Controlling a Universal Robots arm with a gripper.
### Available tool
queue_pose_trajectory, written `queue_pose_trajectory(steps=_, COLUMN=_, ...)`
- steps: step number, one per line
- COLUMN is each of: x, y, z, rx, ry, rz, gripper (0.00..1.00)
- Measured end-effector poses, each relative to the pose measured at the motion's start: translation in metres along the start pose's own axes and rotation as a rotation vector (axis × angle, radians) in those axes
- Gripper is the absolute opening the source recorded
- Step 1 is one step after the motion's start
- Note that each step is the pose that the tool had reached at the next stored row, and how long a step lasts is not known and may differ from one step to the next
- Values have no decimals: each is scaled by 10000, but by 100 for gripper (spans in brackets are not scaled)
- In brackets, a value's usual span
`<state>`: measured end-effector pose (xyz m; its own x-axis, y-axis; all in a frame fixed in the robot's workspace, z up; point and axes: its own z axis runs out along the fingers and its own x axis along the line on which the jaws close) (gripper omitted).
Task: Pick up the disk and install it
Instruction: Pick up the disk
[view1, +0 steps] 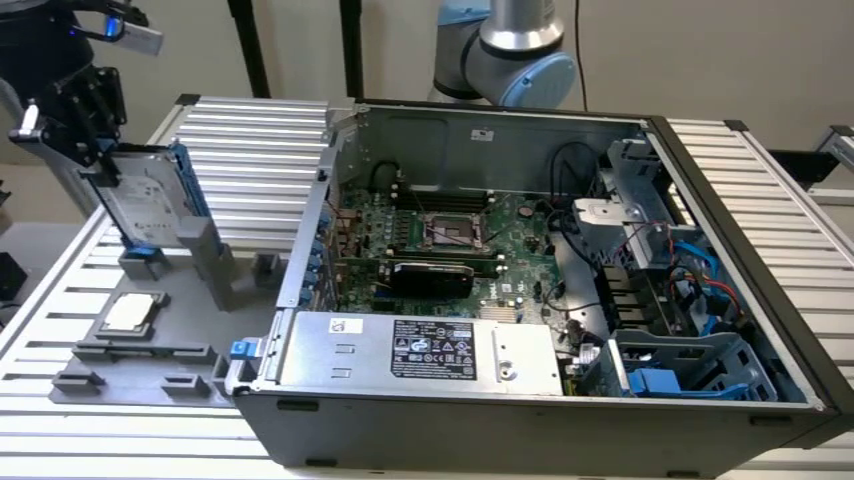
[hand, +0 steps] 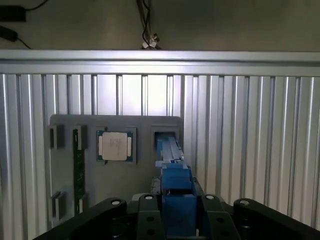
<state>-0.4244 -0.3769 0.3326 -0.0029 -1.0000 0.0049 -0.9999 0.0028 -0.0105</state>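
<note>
The disk (view1: 144, 200), silver-grey in a bright blue carrier, stands on edge at the exterior view's left, its lower end at a slot of the grey fixture plate (view1: 134, 370). My gripper (view1: 102, 158) is black and comes down on the disk's top edge, shut on it. In the wrist view the blue carrier edge of the disk (hand: 174, 185) runs between my fingers (hand: 145, 215), and the gripper (hand: 176, 212) clamps it from both sides. The disk's far end reaches the fixture plate's slot (hand: 165, 136).
An open computer case (view1: 747, 250) with motherboard, power supply (view1: 414, 350) and blue drive bays (view1: 681, 370) fills the exterior view's right. A square processor chip (view1: 130, 312) (hand: 115, 146) and a green memory stick (hand: 78, 165) lie on the fixture plate. The ribbed aluminium table (view1: 254, 130) lies beneath.
</note>
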Motion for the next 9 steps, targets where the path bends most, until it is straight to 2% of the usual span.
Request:
queue_pose_trajectory(steps=5, x=-13, y=-38, z=-203, rx=-2, ry=1, rz=1, gripper=0)
queue_pose_trajectory(steps=9, x=-18, y=-115, z=-378, rx=0, ry=1, rz=1, gripper=0)
